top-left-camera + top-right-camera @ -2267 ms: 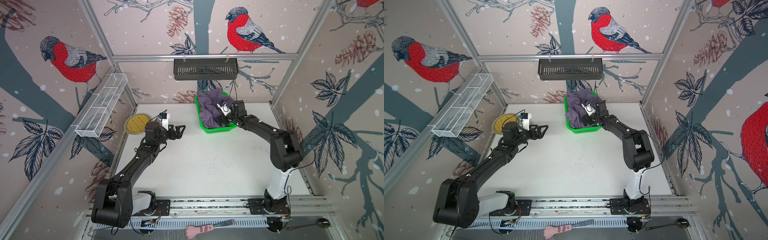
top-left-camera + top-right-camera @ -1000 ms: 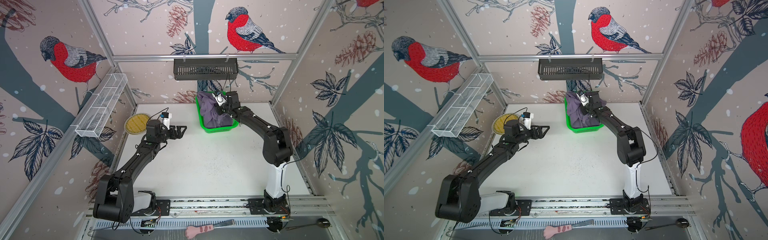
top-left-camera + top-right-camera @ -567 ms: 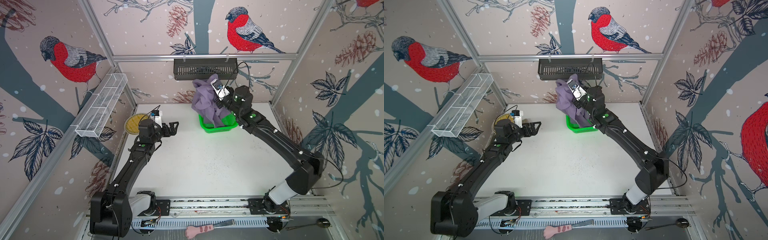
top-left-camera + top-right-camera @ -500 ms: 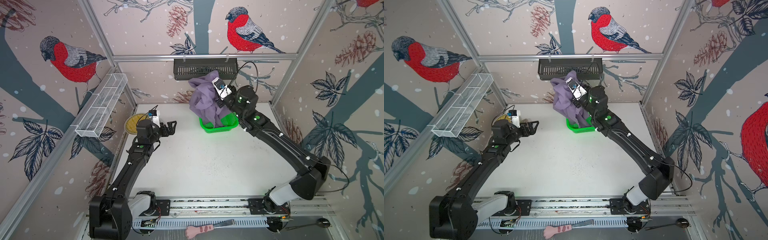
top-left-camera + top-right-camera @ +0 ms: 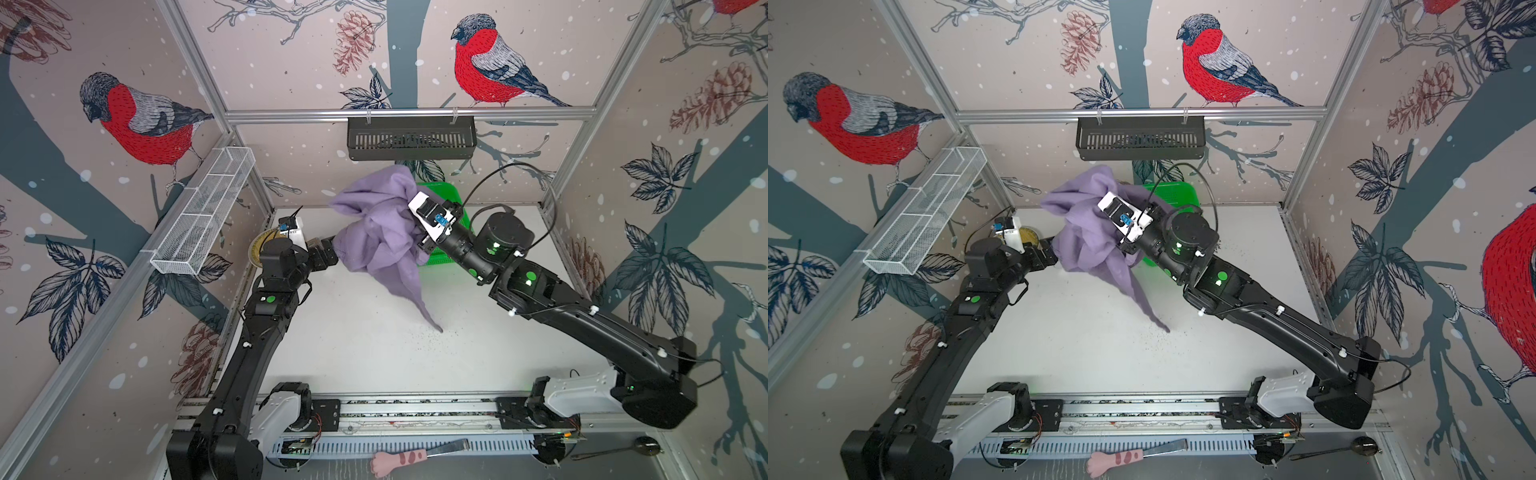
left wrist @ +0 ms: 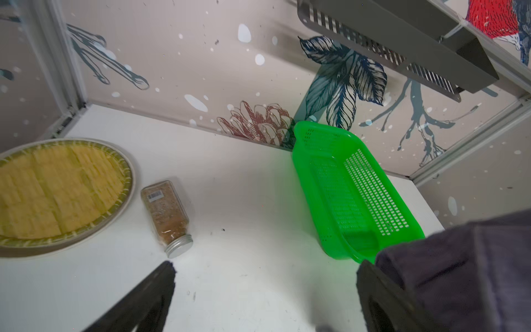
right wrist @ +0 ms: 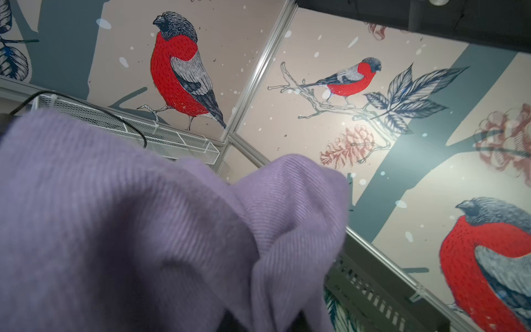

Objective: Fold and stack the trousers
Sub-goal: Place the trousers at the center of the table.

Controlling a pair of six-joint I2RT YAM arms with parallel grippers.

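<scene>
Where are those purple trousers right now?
In both top views the trousers hang bunched from the right arm, above the table, in front of the green basket.

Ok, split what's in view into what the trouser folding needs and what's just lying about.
Job: trousers, hanging bunched over the table.

Lying about: green basket, yellow woven plate, spice jar on its side, paw-handled tool, spoon, white wire shelf, black wall rack.

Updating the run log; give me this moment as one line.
right gripper: shut on trousers, raised | trousers: bunched, one end hanging toward table | left gripper: open, beside trousers | basket: looks empty
</scene>
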